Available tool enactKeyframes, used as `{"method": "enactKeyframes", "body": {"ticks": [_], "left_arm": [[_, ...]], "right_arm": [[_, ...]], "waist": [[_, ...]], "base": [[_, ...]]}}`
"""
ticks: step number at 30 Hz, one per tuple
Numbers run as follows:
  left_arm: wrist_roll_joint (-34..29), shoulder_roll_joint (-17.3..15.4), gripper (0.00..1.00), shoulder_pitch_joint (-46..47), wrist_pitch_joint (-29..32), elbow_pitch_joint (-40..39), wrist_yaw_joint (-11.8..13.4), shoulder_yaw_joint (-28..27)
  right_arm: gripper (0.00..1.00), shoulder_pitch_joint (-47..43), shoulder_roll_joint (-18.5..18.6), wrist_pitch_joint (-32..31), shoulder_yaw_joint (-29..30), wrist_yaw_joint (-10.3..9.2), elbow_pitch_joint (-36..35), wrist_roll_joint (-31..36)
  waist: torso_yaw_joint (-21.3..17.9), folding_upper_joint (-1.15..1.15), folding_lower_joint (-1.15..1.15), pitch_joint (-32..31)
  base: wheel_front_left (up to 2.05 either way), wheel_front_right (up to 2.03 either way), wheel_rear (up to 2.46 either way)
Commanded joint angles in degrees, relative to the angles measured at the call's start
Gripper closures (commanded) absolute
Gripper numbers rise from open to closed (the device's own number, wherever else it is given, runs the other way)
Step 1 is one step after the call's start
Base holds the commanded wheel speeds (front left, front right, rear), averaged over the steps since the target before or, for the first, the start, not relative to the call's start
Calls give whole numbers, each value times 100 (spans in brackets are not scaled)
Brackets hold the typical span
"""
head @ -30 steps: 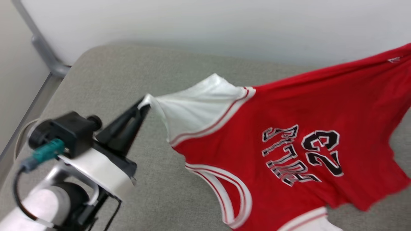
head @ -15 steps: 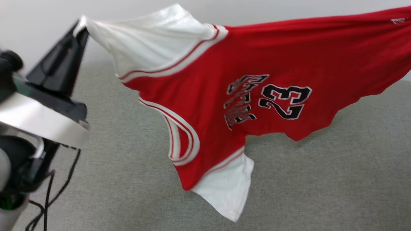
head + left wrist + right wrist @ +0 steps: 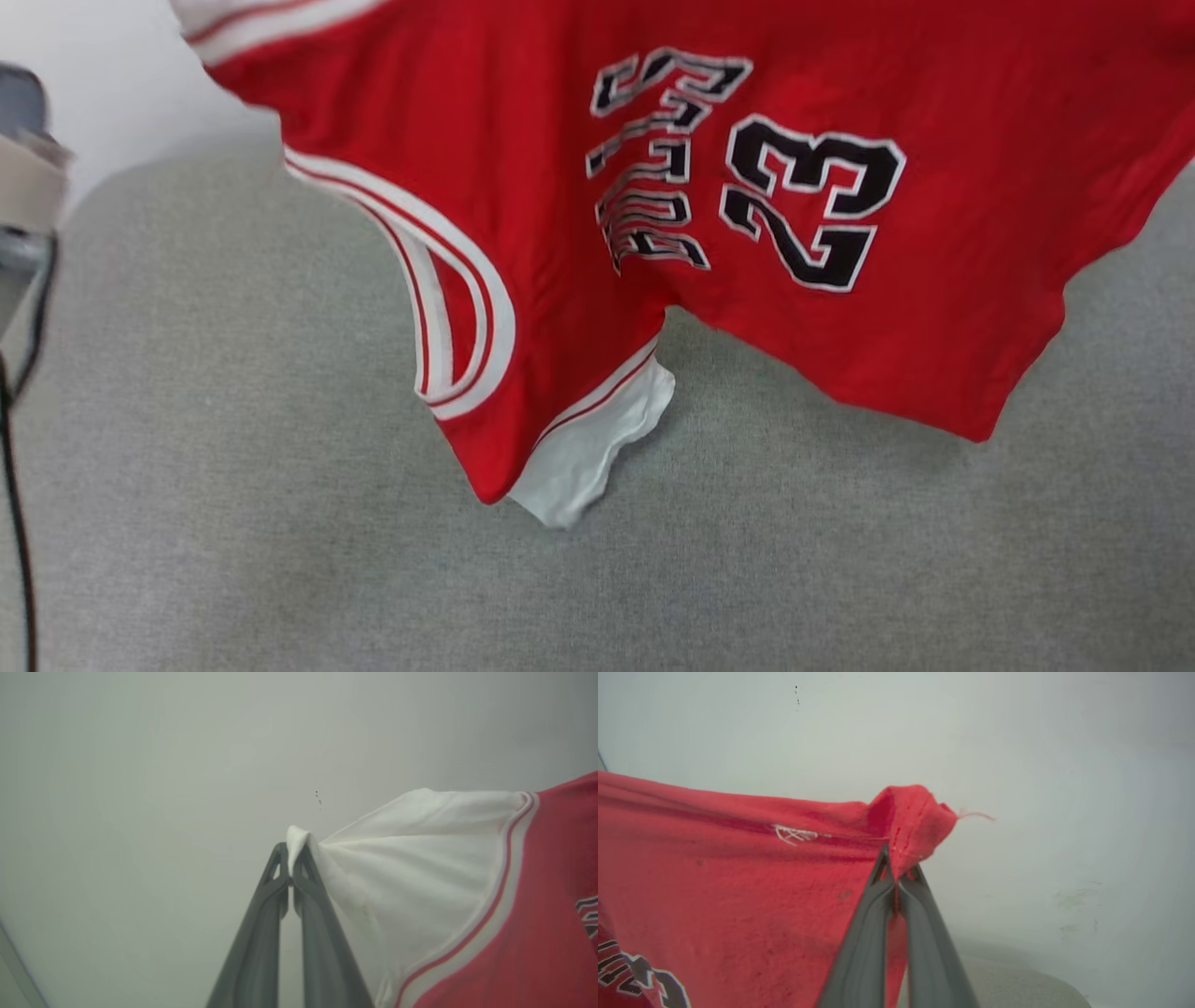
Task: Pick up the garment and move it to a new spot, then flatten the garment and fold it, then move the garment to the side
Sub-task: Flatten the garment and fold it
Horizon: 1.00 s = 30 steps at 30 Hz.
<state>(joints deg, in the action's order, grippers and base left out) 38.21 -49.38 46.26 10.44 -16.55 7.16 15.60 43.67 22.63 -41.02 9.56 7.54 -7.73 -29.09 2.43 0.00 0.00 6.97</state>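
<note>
Holding the garment spread in the air

Head view: we see the garment (image 3: 934, 308) hanging across the top of the picture, above the grey surface (image 3: 233, 523). Its red front faces us, with a black 23 (image 3: 803, 201) and black lettering beside it, both edged in white. The striped collar (image 3: 462, 327) loops down on the left, and a white sleeve (image 3: 588, 457) dangles lowest. Whether that sleeve touches the surface we cannot tell. A pale, blurred part of our left arm (image 3: 33, 187) sits at the left edge.

Left wrist view: our left gripper (image 3: 292, 856) is closed tight, its fingertips pinching the tip of the upper sleeve (image 3: 420, 858). The white cloth fans out to the right from the pinch, reaching striped trim and then red. A plain pale wall (image 3: 140, 765) lies behind.

Right wrist view: our right gripper (image 3: 896, 868) is likewise clamped together, nipping a bunched red corner of the garment with a loose thread at its tip. The red cloth stretches away to the left, taut along its top edge. A bit of the surface shows at the bottom right.
</note>
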Motion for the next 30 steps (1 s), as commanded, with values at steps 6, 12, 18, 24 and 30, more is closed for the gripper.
{"method": "enactKeyframes", "body": {"ticks": [6, 12, 18, 24, 30], "left_arm": [[-288, -208, 100, 1041, 74, 490, -460, 88], [-701, -124, 100, 2276, -65, 1286, -942, 325], [-1127, 258, 100, 3794, -368, 2349, -1226, 608], [-1755, 739, 100, 5486, -1081, 3785, -1319, 899], [-2149, 1143, 100, 6575, -1835, 5062, -1355, 1162]], "right_arm": [[100, 567, 116, 170, 38, -11, 19, 173], [100, 1239, 239, 262, -28, -12, 364, 262], [100, 2294, 469, 862, -339, -12, 879, 627], [100, 3539, 406, 1676, -571, -15, 1875, 1053], [100, 4496, 233, 2512, -670, -18, 2924, 1560]], "waist": [[-54, 0, 0, 870], [-7, 0, 0, 1634], [82, 0, 0, 2361], [101, 0, 0, 2911], [150, 0, 0, 3250]], "base": [[0, 0, 0], [0, 0, 0], [0, 0, 0], [0, 0, 0], [0, 0, 0]]}}
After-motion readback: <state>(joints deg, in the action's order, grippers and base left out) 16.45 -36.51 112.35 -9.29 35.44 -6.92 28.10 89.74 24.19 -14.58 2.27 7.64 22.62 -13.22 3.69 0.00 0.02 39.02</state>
